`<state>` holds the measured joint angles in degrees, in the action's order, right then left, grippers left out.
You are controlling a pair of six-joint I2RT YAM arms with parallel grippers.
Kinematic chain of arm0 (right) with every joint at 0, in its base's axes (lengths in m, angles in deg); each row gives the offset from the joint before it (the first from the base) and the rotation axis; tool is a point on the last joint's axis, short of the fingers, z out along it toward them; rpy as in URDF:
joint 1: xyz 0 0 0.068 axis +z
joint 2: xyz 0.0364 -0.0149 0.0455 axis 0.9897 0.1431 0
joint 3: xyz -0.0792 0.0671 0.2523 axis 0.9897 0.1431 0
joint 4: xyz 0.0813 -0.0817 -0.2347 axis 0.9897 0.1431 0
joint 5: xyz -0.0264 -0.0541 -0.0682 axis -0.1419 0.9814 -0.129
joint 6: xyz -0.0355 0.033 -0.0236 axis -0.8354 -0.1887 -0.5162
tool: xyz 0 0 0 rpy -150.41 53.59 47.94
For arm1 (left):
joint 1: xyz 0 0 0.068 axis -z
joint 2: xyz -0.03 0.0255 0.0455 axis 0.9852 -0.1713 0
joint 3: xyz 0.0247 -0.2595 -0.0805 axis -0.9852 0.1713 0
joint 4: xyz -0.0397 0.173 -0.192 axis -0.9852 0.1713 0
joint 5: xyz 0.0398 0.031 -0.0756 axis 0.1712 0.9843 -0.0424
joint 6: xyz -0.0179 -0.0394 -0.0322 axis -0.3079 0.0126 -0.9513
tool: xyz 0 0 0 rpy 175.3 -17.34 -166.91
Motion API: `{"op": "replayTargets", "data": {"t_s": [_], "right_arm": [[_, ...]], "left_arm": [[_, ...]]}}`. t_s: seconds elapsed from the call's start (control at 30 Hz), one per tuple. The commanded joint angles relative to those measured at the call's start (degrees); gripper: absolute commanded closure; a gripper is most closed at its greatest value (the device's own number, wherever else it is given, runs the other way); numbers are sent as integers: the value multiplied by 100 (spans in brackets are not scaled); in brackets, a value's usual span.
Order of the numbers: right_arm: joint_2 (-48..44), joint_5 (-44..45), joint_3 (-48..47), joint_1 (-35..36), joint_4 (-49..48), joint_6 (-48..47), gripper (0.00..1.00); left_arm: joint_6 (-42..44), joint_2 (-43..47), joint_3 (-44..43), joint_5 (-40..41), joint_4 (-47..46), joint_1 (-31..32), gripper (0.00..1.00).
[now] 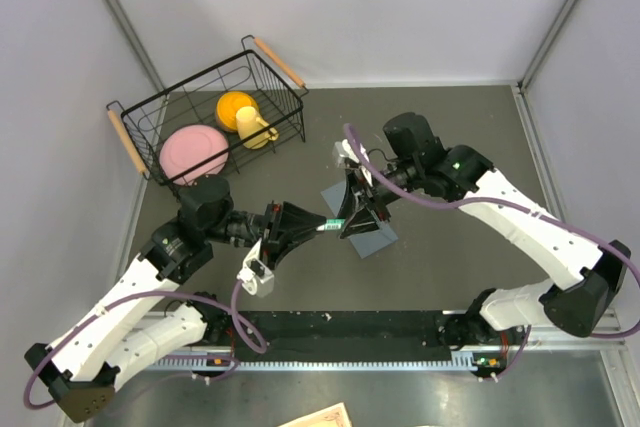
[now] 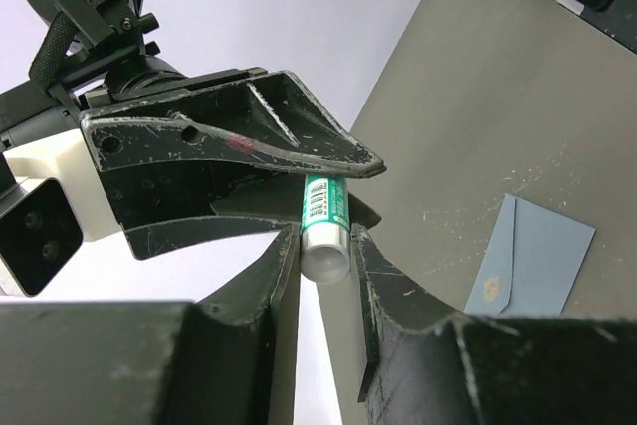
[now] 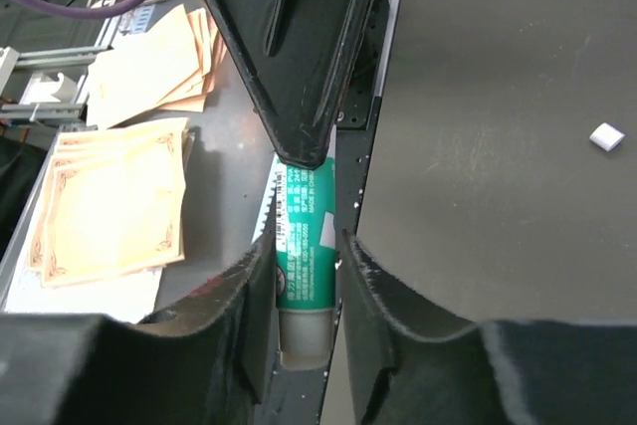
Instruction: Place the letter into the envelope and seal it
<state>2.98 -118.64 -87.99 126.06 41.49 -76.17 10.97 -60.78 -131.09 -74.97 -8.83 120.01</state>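
Clamps glue stick [image 1: 330,226] from both ends at frame centre, left gripper [image 1: 316,226] and right gripper [image 1: 347,221] each closed on it, axis left-right, directly above envelope [image 1: 377,238].

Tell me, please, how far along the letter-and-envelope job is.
Done: unclear; the flat blue-grey paper envelope lies on the table, its contents hidden. In hand: left claw and right claw both grip the small white-and-green glue stick. Left: gluing and sealing the flap, apparently.
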Motion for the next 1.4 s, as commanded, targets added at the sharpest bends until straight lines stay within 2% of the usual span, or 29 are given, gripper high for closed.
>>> {"op": "replayTargets", "data": {"t_s": [0.0,0.07,0.13,0.23,0.27,0.33,0.37,0.43,0.47,0.53,0.57,0.63,0.67,0.7,0.77,0.83,0.87,0.9,0.97,1.0,1.03,1.07,1.1,1.17,1.2,1.23,1.3,1.33,1.37], "right_arm": [[35,349,-383,150,502,-738,77],[43,507,-418,202,528,-835,98],[17,779,-445,211,511,-931,100],[-71,1376,-524,211,450,-1151,100],[-114,1735,-550,211,380,-1221,100],[-342,2079,-446,220,-50,-1353,100],[-439,2472,-358,229,-312,-1397,100],[-746,2905,-86,272,-952,-1738,100],[-835,3420,20,351,-1148,-1906,100],[-1089,3907,396,580,-1752,-2292,100],[-1195,4344,547,650,-1991,-2651,100],[-1423,4751,994,914,-2614,-3309,100],[-1485,5083,1153,984,-2827,-3549,100],[-1564,5217,1320,1072,-3038,-3786,100],[-1748,5516,1804,1265,-3573,-4375,100],[-1802,5631,1980,1371,-3646,-4648,100],[-1794,5632,1964,1371,-3550,-4589,100],[-1785,5649,1911,1371,-3428,-4466,100],[-1741,5571,1683,1310,-3182,-3913,100],[-1715,5466,1595,1232,-2841,-3729,100],[-1688,5378,1429,1153,-2716,-3196,100],[-1671,4890,1305,882,-2454,-2956,100],[-1575,4554,1017,757,-1955,-2718,100],[-1477,3686,778,390,-1547,-1901,100],[-1320,3306,577,291,-1119,-1716,100],[-1249,2763,488,212,-993,-1375,100],[-1100,2207,338,19,-817,-943,100],[-934,1673,303,-34,-729,-514,100],[-854,1381,267,-78,-702,-284,100]], "left_arm": [[198,22,-201,-161,12,29,100],[164,-4,-201,-144,29,38,100],[-11,-30,-236,-73,29,29,100],[-1300,-118,-307,172,-312,29,100],[-2627,-197,-307,347,-922,29,100],[-3987,-381,-298,1032,-1445,20,100],[-5160,-452,-324,1261,-1726,20,100],[-6247,-705,-473,1804,-1886,-15,100],[-7244,-794,-587,1903,-1982,-85,100],[-8391,-1048,-649,2097,-2210,-243,100],[-9607,-1128,-641,2063,-2368,-479,100],[-10904,-1417,-580,1940,-2817,-726,100],[-12129,-1506,-466,1905,-2949,-962,100],[-12707,-1594,-378,1844,-3316,-1069,100],[-13614,-1744,-341,1833,-3311,-1219,100],[-13662,-1788,-359,1878,-3406,-1219,100],[-13618,-1797,-438,1782,-3442,-1228,92],[-13566,-1797,-447,1720,-3547,-1237,80],[-13119,-1683,-500,1563,-3750,-1368,42],[-12925,-1622,-500,1405,-3759,-1464,29],[-12462,-1491,-526,1273,-3767,-1578,21],[-12188,-1411,-570,1150,-3733,-1893,12],[-11855,-1306,-570,948,-3645,-2044,11],[-10345,-963,-596,798,-3095,-2317,8],[-9678,-753,-614,423,-2856,-2318,8],[-8245,-638,-606,115,-2645,-2318,8],[-6709,-392,-352,-755,-2178,-2309,7],[-5326,-112,-98,-1046,-2055,-2187,8],[-4764,30,26,-1023,-1853,-2099,9]]}}
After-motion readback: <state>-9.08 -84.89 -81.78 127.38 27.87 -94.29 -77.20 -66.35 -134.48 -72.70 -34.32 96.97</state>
